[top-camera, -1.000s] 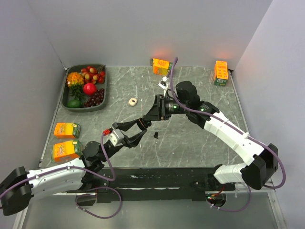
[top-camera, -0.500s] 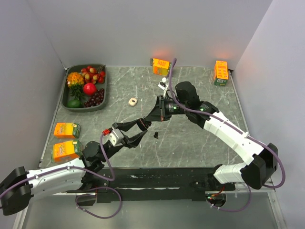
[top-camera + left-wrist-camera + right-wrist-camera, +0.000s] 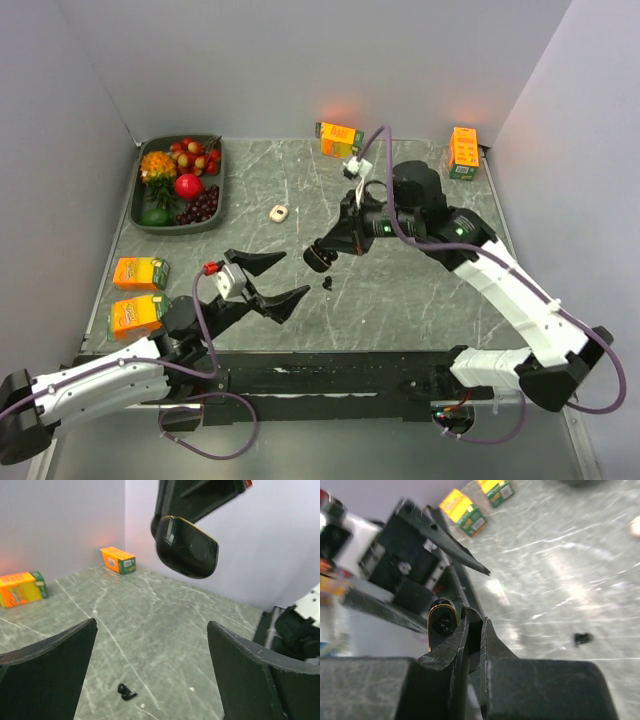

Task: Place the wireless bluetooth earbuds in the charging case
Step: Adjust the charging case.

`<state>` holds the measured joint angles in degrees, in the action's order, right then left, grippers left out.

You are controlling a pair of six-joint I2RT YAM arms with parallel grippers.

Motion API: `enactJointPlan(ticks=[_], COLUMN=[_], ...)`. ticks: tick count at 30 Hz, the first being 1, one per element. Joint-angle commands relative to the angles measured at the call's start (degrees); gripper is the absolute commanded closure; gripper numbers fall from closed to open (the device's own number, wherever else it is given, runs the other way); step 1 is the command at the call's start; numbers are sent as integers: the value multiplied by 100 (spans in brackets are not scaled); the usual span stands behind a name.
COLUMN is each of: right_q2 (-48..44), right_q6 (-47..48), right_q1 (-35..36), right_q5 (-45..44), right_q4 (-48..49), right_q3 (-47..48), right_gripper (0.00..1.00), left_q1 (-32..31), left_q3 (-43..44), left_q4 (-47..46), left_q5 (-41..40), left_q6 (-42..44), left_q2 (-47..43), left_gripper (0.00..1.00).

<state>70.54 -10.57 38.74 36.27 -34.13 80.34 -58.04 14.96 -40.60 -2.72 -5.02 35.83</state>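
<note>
- Step in hand: the earbuds are not yet in the case. The charging case [image 3: 186,545] is off the table [image 3: 400,290], and no earbud is held by either arm.
- Right gripper [image 3: 474,625]: jaws pressed nearly together, pinching the black, gold-rimmed charging case by a thin edge. The case hangs near the middle of the table, tilted toward the left arm.
- Whether the case lid is open cannot be told from any view.
- Left gripper [image 3: 296,273]: fingers spread fully wide and holding nothing. It sits well above the table, near and to the left of the case, and is well apart from it.
- Black earbud [image 3: 327,284]: lies loose on the table, just near of the raised case and right of the left gripper's tips. Nothing touches it.
- Whitish object [image 3: 279,212]: lies farther back and to the left, between the case and the fruit tray [image 3: 214,190]. It too is untouched.
- No second whitish object could be made out.
- Juice cartons [image 3: 339,138]: they stand along the far edge and the near left edge, clear of the work.
- Judgement on the next move: the free left gripper is best placed to come down over the black earbud and close on it.
- That piece is very small, so the fingertips must be centred on it at table level.
- Risk: the right gripper's edge pinch looks slim, and the case may twist when an earbud is pressed in.
</note>
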Motion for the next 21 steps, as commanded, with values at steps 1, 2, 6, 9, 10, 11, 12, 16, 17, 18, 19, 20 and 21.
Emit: enactJointPlan(ticks=[1,2,6,9,10,11,12,16,17,18,19,20,21], right_q2=[-566,-646,-911,-1077,-1139,-1174,-1201,-1341,-1368,-1377,-1394,-1368,-1350], right_q6=[1661,1829,2304,2383,2384,2401,2445,2524,2551,2586,2603,2638,2674], right_q1=[475,650,705,731,731,731,740,950,995,1038,1117,1144,1171], right_q5=[-989,-1164,-1465,-1640,-1754,-1755,-1755,-1807,-1808,-1825,-1825,-1843,-1826], right_q4=[-437,-428,-498,-428,-358,-323,-305,-138,-60,-33,-6,-41,-59], right_q3=[-43,-192,-334,-457,-492,-562,-589,-773,-843,-879,-897,-897,-888], right_gripper=[100,100,100,100,100,100,100,100,100,100,100,100,100], left_q1=[21,47,144,302,494,600,705,882,882,882,882,882,891], left_q3=[629,727,1315,1658,1737,1756,1765,1826,1809,1774,1704,1660,1616], left_q4=[912,1061,1852,2126,2092,2022,1960,1924,1828,1758,1696,1530,1468], left_q5=[298,316,1059,1729,2271,2563,2775,3295,3348,3322,3305,3243,3191], left_q6=[-789,-999,-1133,-1177,-1334,-1440,-1554,-1565,-1529,-1503,-1398,-1310,-1239], left_q2=[-366,-384,-209,89,169,239,414,837,898,969,995,1022,1066], left_gripper=[4,4,4,4,4,4,4,4,4,4,4,2,1])
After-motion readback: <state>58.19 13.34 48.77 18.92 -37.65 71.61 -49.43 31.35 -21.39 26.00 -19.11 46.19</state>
